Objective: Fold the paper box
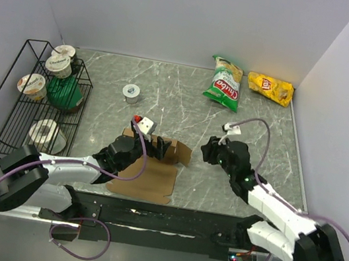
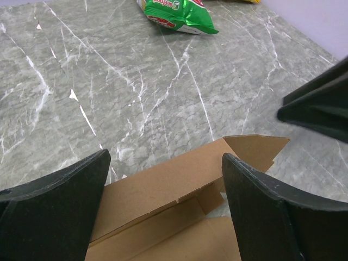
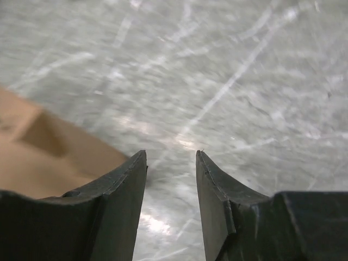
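Left gripper (image 2: pixel 163 163) gapes over the paper box (image 2: pixel 163 196). Right gripper (image 3: pixel 171 157) looks empty, part open. Bumping the box on its left could slide it.

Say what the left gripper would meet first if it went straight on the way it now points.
Probably the paper box: its raised cardboard flap lies just ahead of the wide-open left gripper. Beyond it comes bare table, then the green snack bag far off. Depth is unclear.
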{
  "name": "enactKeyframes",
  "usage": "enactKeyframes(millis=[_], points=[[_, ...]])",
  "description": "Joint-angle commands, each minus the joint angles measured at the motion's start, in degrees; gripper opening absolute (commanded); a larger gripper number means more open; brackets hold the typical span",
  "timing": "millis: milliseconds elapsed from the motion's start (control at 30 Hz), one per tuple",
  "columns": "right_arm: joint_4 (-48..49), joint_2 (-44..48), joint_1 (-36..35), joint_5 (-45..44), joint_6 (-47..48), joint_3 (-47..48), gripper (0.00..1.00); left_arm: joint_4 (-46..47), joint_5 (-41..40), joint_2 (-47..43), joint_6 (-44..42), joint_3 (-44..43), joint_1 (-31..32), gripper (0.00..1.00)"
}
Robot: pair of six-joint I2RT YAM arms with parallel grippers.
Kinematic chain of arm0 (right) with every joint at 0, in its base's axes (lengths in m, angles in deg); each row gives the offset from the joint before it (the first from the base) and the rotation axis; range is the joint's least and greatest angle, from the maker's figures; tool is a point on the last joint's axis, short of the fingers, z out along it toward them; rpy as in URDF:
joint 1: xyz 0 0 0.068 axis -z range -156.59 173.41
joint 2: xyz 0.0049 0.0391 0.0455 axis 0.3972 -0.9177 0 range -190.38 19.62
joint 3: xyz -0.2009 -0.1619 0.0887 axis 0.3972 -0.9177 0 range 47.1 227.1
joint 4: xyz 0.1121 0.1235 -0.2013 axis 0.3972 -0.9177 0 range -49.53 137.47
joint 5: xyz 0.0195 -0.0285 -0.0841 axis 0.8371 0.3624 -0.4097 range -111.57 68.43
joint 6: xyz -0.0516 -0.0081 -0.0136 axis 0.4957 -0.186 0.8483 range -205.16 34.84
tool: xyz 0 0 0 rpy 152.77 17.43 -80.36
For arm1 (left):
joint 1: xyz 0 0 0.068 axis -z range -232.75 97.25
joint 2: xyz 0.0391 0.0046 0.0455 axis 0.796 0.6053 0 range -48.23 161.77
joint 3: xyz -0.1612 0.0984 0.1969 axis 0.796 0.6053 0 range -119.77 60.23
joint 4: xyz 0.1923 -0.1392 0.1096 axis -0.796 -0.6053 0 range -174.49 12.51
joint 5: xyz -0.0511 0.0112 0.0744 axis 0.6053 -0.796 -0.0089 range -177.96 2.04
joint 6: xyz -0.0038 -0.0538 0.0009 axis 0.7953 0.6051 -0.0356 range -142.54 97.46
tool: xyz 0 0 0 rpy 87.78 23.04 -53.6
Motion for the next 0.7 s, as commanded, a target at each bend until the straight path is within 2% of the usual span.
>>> enactKeyframes(millis=[0, 100, 233, 500, 667], points=[[1.7, -7.9, 1.2, 4.2, 1.7, 3.7, 0.5, -9.4, 0.2, 2.3, 2.2, 1.8, 0.3, 0.9], [7.6, -11.5, 0.3, 12.0, 5.5, 2.1, 0.51, -9.7, 0.1, 2.6, 2.3, 1.7, 0.3, 0.9], [13.2, -11.0, -1.8, 16.2, 8.8, -0.3, 0.52, -9.6, 0.1, 2.4, 2.1, 1.8, 0.4, 0.9], [14.1, -14.7, -2.9, 24.4, 13.0, 1.5, 0.53, -9.8, 0.3, 3.2, 1.9, 1.3, 0.4, 0.9], [14.6, -15.4, -5.3, 25.2, 14.0, 2.0, 0.54, -9.7, 0.3, 3.3, 1.8, 1.2, 0.4, 0.9]])
